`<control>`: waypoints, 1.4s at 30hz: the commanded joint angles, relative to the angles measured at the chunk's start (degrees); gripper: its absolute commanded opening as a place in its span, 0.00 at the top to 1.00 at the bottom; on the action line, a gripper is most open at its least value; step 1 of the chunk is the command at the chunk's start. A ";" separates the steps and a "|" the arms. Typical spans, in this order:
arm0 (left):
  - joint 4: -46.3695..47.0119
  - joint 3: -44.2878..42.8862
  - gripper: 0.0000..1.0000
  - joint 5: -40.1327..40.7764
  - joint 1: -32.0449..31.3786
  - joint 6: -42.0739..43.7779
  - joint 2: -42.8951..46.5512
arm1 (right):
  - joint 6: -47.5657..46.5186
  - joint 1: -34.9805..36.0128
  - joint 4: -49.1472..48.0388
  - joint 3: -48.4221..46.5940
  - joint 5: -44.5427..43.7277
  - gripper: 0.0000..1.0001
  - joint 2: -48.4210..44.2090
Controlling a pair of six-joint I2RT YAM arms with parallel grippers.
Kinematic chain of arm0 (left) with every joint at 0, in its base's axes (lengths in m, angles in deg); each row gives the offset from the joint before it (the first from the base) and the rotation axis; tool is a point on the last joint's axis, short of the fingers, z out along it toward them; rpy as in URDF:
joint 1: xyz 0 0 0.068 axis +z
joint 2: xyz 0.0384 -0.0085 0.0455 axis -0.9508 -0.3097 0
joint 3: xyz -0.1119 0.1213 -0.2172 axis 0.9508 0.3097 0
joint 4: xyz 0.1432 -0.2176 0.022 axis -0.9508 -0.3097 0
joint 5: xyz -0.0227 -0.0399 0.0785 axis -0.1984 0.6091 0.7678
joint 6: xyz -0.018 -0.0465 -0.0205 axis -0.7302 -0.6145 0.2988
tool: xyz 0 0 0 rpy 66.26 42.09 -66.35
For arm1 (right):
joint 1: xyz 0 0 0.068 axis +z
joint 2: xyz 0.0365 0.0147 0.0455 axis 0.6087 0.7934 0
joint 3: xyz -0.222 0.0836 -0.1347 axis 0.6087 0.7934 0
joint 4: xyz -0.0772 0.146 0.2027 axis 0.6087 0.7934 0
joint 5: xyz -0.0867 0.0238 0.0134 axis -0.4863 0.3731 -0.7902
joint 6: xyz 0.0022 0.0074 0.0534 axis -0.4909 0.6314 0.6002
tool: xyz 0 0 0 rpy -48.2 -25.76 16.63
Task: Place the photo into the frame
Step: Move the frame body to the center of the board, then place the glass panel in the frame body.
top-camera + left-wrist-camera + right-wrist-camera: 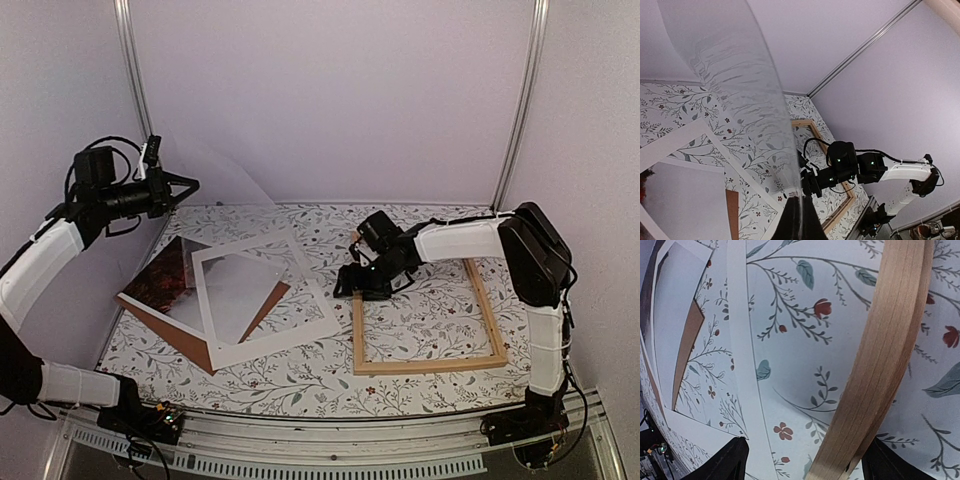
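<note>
**Photo still outside the frame**

Left: the left hand [188, 185], raised, is clamped on a clear sheet [220, 172]. Centre-left: the photo [168, 282] lies on a brown board [187, 342] on the counter [300, 385], under a white mat [300, 322]. Right: the right hand [358, 292], fingers apart, straddles the left side of the frame [428, 365].

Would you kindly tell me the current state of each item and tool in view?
left tool: shut on the clear sheet, held up.
right tool: open, astride a strip of the frame.
frame: lying flat, nothing inside.
photo: flat, partly under the white mat.
backing board: flat, under photo.
</note>
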State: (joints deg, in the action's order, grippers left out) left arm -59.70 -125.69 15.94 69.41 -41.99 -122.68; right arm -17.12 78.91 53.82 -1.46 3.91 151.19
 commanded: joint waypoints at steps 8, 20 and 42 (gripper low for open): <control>-4.52 -5.94 1.00 4.94 0.39 5.37 -1.16 | 8.76 5.58 -6.97 0.23 6.15 0.19 2.49; -5.47 -7.16 1.00 6.32 0.44 5.55 -1.14 | 12.10 5.70 -13.05 -9.11 10.92 0.19 8.65; 4.58 -5.40 1.00 -1.11 -4.47 -4.32 0.04 | -1.49 -9.46 0.03 4.59 -7.29 0.15 -15.07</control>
State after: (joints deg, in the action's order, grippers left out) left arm -60.92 -131.18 16.57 67.79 -43.54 -123.64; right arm -14.85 72.72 50.34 0.02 2.60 143.04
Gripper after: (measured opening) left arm 0.017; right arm 0.851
